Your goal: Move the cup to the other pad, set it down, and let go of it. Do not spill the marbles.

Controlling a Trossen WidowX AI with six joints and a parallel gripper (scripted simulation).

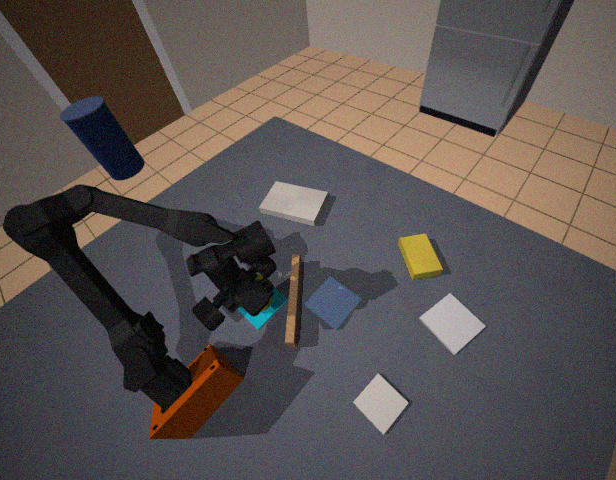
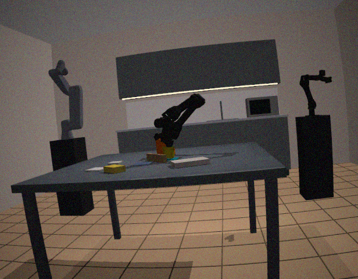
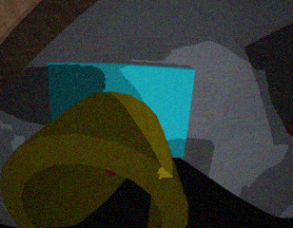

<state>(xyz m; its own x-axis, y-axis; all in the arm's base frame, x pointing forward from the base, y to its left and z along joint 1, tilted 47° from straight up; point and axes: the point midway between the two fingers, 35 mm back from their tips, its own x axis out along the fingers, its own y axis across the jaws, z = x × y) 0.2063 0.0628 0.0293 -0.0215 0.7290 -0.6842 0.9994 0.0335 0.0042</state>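
From where I stand, the black fingers (image 1: 254, 298) (image 2: 168, 142) are clenched on the yellow cup (image 1: 268, 303) (image 2: 168, 152) (image 3: 89, 152), apparently across its wall. The cup is at the cyan pad (image 1: 257, 318) (image 2: 174, 158) (image 3: 161, 100), very low over it or on it; I can't tell whether its bottom touches. Down inside the cup I catch a spot of red, perhaps a marble.

Just beside that pad, a long wooden bar (image 1: 294, 304) (image 2: 156, 157) (image 3: 47, 28) stands like a little fence, between it and the blue pad (image 1: 333, 303) (image 2: 140, 164). The arm's orange base (image 1: 210, 392) (image 2: 159, 147) sits near the cyan pad, on the same side of the bar.

Elsewhere on the grey counter (image 1: 349, 175) (image 2: 233, 168) I see a thick white slab (image 1: 293, 202) (image 2: 189, 162), a yellow block (image 1: 421, 256) (image 2: 114, 168) and two pale square tiles (image 1: 452, 323) (image 2: 95, 169), all well apart from the cup. Behind the counter, a grey arm (image 2: 75, 106) and a smaller black arm (image 2: 307, 90) stand on dark pedestals, with a microwave (image 2: 261, 106) on the kitchen unit between them.
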